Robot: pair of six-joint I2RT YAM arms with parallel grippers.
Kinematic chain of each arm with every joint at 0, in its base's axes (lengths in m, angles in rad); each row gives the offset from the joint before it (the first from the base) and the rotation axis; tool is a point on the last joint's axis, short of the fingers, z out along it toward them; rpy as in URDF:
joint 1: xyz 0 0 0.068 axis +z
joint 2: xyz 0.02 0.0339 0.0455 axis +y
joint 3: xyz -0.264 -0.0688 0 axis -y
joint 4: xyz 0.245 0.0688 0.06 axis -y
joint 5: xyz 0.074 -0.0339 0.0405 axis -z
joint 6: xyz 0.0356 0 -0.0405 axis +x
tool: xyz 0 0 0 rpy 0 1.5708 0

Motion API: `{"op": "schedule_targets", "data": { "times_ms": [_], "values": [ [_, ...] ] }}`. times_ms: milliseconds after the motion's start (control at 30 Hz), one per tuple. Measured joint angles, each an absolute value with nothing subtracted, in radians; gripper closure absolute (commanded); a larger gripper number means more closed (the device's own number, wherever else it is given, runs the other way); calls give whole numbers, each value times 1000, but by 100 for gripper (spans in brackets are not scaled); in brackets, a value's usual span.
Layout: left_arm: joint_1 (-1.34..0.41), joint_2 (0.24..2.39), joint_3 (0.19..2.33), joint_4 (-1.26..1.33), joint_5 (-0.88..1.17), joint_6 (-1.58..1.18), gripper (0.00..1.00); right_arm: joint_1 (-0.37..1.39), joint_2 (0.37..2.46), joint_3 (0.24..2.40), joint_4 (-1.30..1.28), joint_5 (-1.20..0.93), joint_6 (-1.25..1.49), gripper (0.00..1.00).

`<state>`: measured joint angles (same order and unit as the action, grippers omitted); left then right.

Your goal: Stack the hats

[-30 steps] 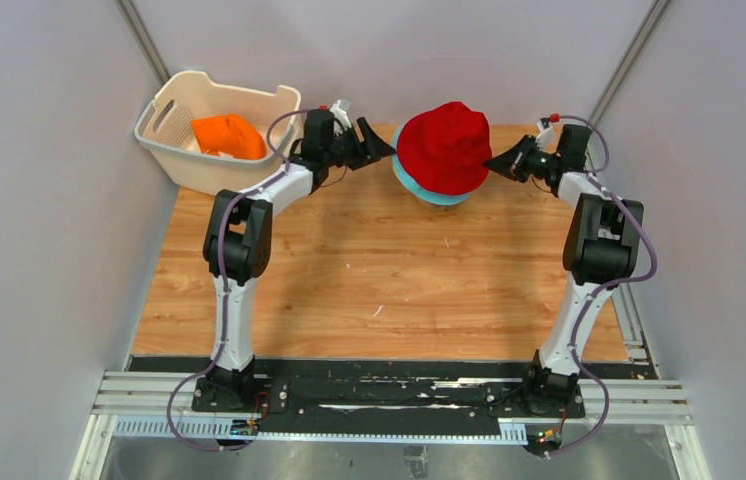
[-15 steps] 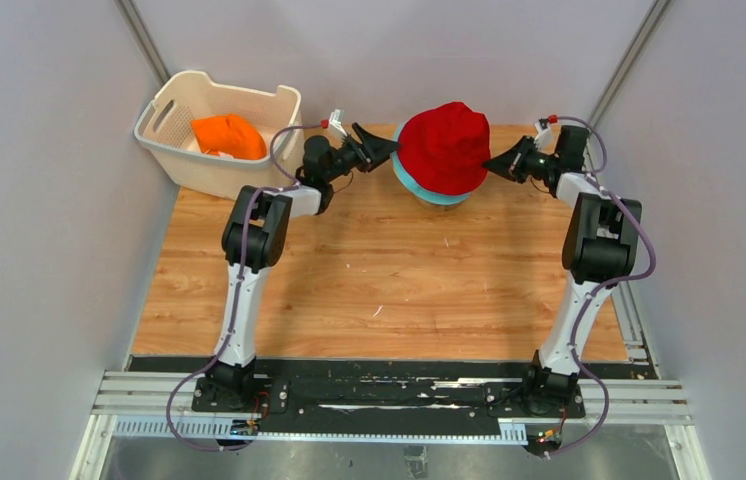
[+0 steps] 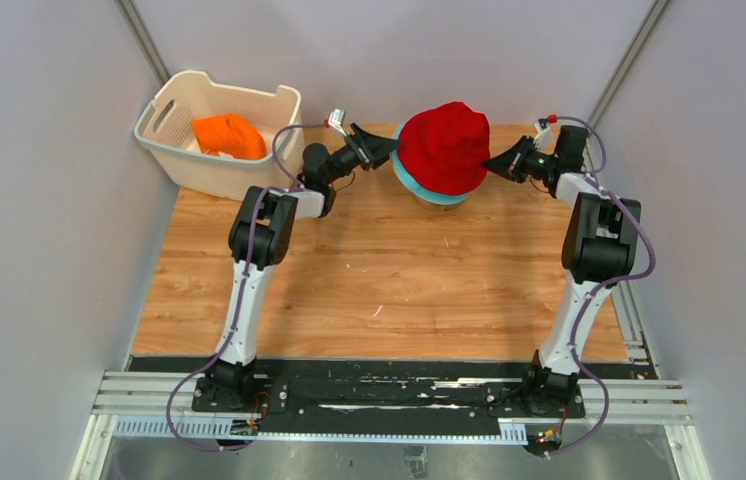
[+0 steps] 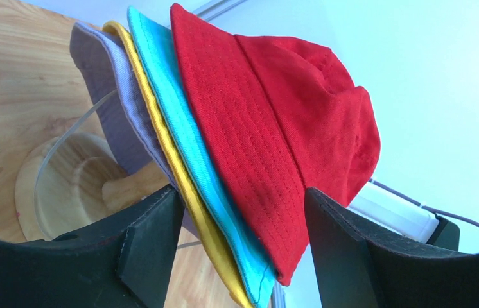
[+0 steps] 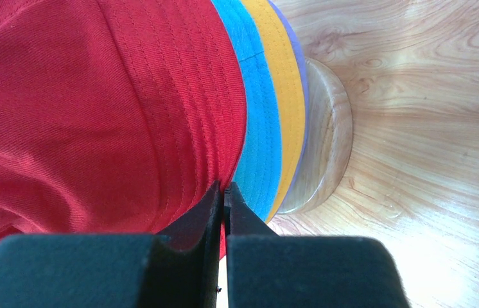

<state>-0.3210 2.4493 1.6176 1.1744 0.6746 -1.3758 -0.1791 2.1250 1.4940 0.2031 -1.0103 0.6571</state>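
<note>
A red hat tops the stack on the wooden stand at the back of the table. Under it lie the teal hat, the yellow hat and the lavender hat. My left gripper is open at the stack's left side, and the brims' edges hang between its fingers without being pinched. On the stack's right side, my right gripper is shut on the red hat's brim. An orange hat lies in the white basket.
The white basket stands at the back left corner, close to the left arm's elbow. Grey walls close in the table on the left, right and back. The stand's round wooden base shows under the brims.
The left arm's elbow has swung right and its gripper has edged closer to the stack's left brim, jaws slightly wider. The right gripper and the hats have stayed put.
</note>
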Motion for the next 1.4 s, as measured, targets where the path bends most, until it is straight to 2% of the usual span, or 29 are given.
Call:
{"op": "schedule_targets", "data": {
  "times_ms": [267, 467, 533, 667, 700, 1100, 1400],
  "values": [
    [-327, 2500, 1679, 1216, 694, -1424, 29, -178, 2126, 1494, 206, -1010, 658, 99],
    [-336, 2554, 1745, 1230, 702, -1456, 39, -178, 2127, 1494, 211, -1012, 659, 100],
    [-341, 2565, 1758, 1231, 705, -1464, 49, -178, 2127, 1494, 212, -1012, 659, 99],
    [-351, 2586, 1773, 1238, 704, -1498, 96, -178, 2127, 1494, 212, -1013, 659, 100],
    [-352, 2590, 1773, 1245, 699, -1507, 99, -178, 2127, 1494, 213, -1013, 659, 99],
    [-369, 2596, 1667, 1386, 560, -1588, 100, -165, 2188, 1552, 233, -1011, 673, 100],
    [-371, 2620, 1643, 1412, 496, -1598, 100, -125, 2250, 1705, 81, -931, 593, 99]
  ]
}}
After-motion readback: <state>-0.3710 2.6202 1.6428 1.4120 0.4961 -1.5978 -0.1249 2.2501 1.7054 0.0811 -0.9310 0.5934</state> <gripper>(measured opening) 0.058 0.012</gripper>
